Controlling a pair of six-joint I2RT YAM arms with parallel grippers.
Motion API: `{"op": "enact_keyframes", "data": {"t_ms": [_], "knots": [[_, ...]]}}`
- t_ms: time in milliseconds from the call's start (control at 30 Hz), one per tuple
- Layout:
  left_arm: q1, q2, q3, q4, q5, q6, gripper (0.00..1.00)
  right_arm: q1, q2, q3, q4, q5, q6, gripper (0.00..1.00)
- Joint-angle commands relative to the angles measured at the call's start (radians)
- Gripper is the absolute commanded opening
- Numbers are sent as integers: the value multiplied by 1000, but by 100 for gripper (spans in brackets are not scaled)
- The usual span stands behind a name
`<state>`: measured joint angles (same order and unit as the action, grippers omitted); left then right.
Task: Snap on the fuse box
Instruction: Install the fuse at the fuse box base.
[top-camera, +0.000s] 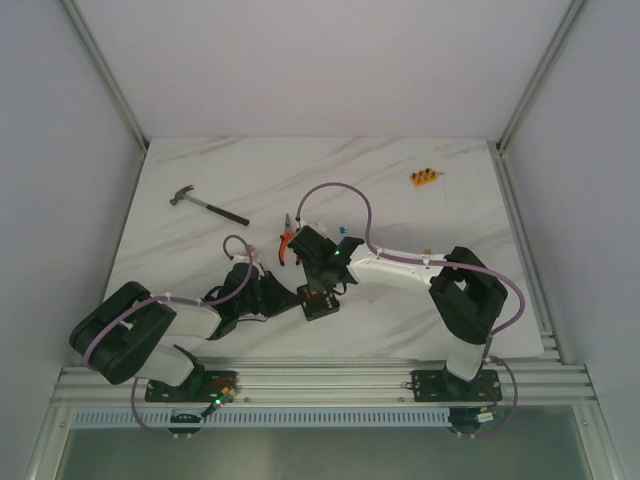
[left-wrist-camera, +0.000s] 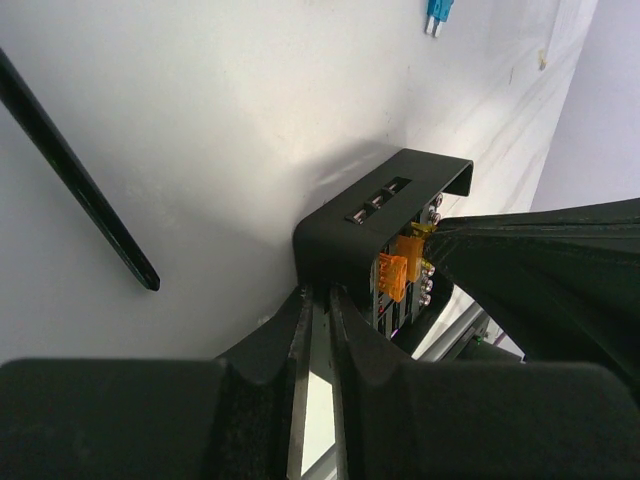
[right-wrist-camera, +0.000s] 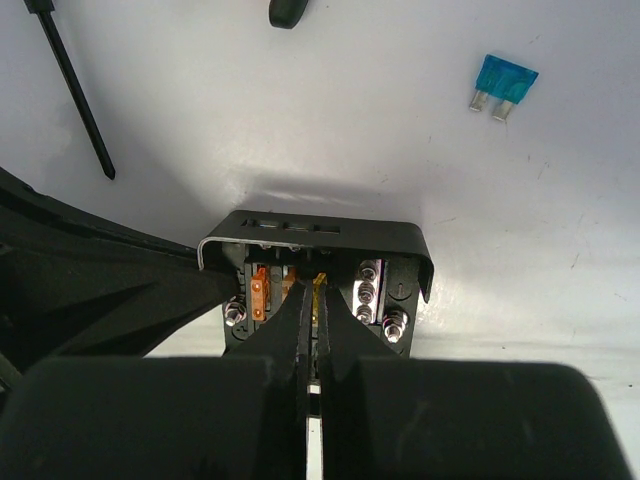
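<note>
Small black fuse box, orange fuses visible inside, flat on table, near front edge

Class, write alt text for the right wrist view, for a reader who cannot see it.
The right claw, shut, reaches into an open black fuse box holding orange fuses, on a white table. The left claw meets the box's left side; a blue fuse lies beyond.
</note>
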<state>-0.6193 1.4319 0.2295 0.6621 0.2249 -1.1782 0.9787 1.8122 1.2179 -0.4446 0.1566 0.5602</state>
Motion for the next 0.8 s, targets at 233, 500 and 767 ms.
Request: {"op": "enact_keyframes", "data": {"t_ms": [233,500,767], "knots": [[-6,11,-12,-106,-37,0,19,24,55,-82,-194,28,-17,0],[-5,16,-15,-104,-34,-1,19,7,56,-75,-178,50,-3,0],[-6,18,-16,-106,-34,2,19,0,130,-42,-134,40,-15,0]]}}
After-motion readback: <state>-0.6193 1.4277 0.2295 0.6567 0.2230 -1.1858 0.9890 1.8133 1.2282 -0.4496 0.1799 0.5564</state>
